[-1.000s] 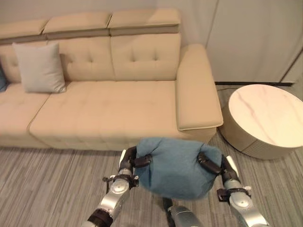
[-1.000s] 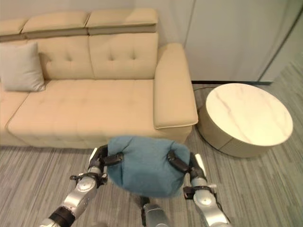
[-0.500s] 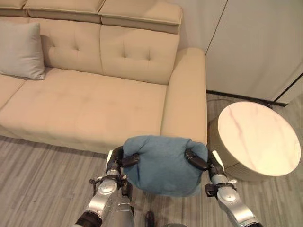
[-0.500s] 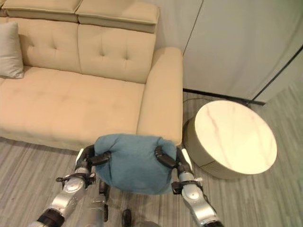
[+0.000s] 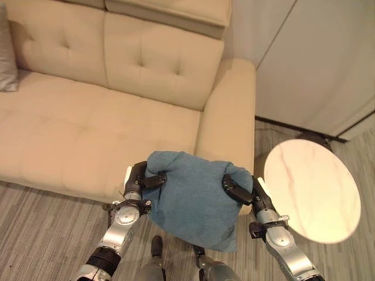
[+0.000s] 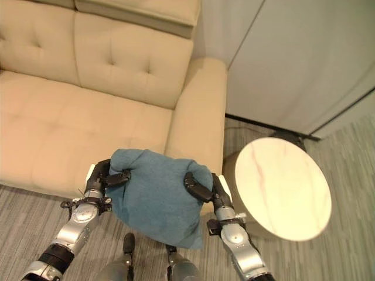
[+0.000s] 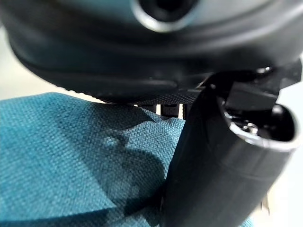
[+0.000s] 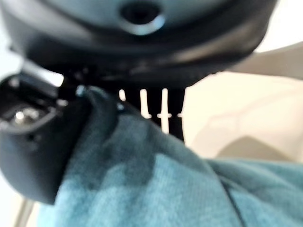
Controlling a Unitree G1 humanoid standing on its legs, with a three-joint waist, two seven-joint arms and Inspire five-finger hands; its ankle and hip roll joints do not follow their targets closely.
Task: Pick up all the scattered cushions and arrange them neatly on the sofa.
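The left robot hand [image 5: 138, 178] and the right robot hand [image 5: 243, 190] clamp one teal cushion [image 5: 193, 196] between them, each with thumb and fingers curled into the fabric at an upper corner. Both wrist views confirm it: the thumb presses into the weave, fingers wrapped behind. The cushion hangs in the air in front of the beige sofa [image 5: 105, 117], level with the front edge of its seat and close to the sofa's armrest [image 5: 229, 111]. It sags below the grip and its lower corner droops toward the floor.

A grey cushion [image 5: 6, 55] is already on the sofa seat, far along it from the armrest, leaning on the backrest. A round marble-topped table [image 5: 310, 190] stands just beyond the armrest, on the far side from the seat.

Risks noted:
- The hold is on the corners only. If either hand slackens, the soft filling could slip out and the cushion would drop short of the sofa.
- The cushion is nearer the armrest than the open seat. Released from here, it might catch on the armrest and slide off toward the table.
- A flat drop onto the seat would leave it lying down, not upright against the backrest, so it would not look neatly arranged.
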